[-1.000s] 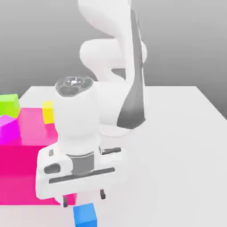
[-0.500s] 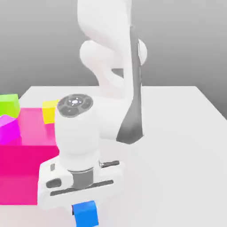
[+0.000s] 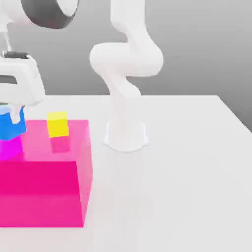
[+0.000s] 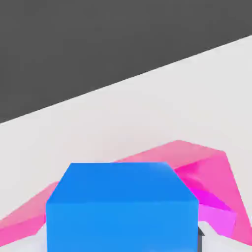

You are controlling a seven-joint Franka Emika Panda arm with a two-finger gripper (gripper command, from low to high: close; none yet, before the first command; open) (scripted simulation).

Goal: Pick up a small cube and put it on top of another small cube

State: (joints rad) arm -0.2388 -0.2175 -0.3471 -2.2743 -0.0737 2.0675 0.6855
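Placing step: my gripper (image 3: 11, 118) clamps the blue cube (image 3: 10, 125) directly above the violet cube (image 3: 10, 147); next, lower at six o'clock, release.

no readable text, labels, brands, numbers or signs anywhere you look.
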